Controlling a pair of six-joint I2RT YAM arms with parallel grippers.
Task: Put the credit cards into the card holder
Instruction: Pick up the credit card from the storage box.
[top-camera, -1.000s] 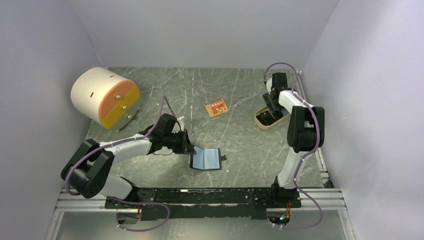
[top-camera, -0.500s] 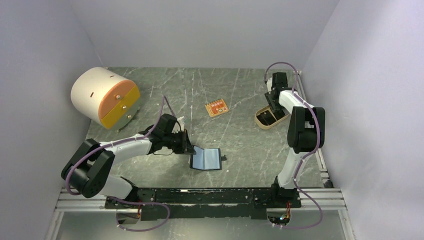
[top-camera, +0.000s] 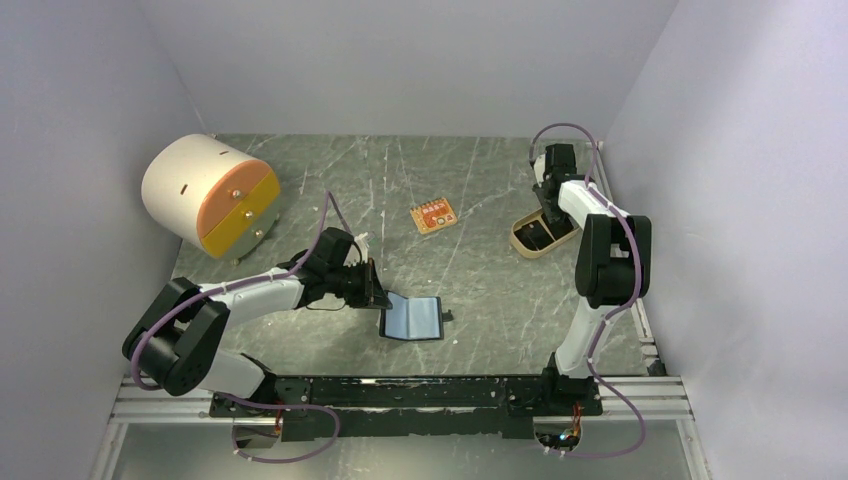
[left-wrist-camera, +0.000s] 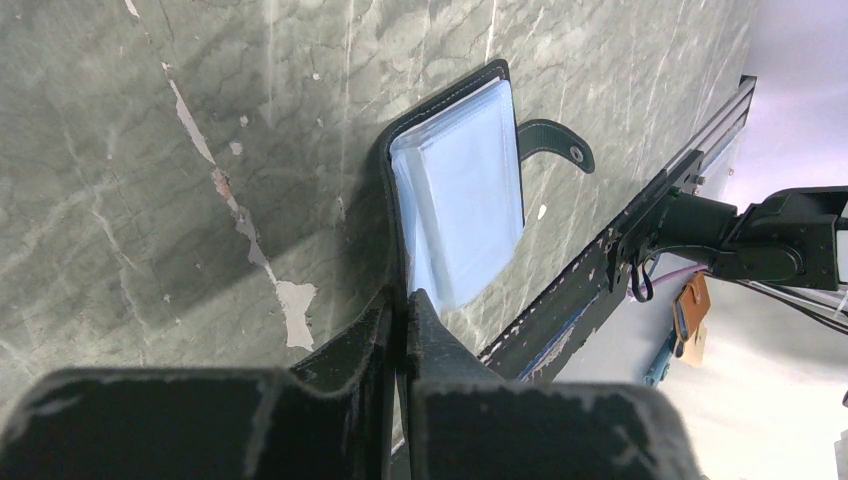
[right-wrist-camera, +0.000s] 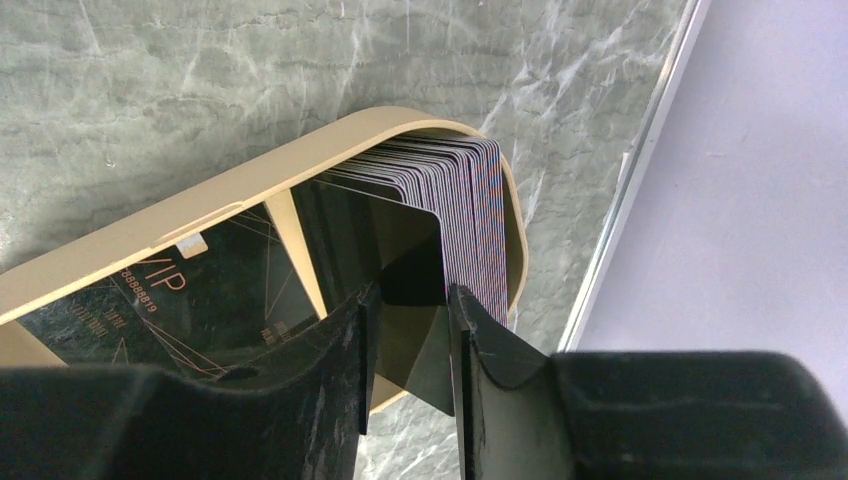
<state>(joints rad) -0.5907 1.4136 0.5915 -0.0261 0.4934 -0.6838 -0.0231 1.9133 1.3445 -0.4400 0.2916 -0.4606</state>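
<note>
High rear overview; inside it, close wrist views of card holder (left-wrist-camera: 465, 200) and tray (right-wrist-camera: 300, 165).

Shows the card holder (top-camera: 412, 318) lying open near the tabletop's front edge, the left gripper (top-camera: 378, 290) at its left side. Has the right gripper (top-camera: 546, 222) down over a tan tray (top-camera: 519, 243) by the right edge. Places a small orange board (top-camera: 433, 216) mid-tabletop and a white drum (top-camera: 190, 180) towards the far-left corner.

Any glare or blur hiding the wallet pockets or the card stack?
Left wrist: card holder glares pale blue across its pockets, little detail; fingers soft. Right wrist: credit cards show sharp edges, mirror-like dark faces. Top external: evenly lit, both tiny.
</note>
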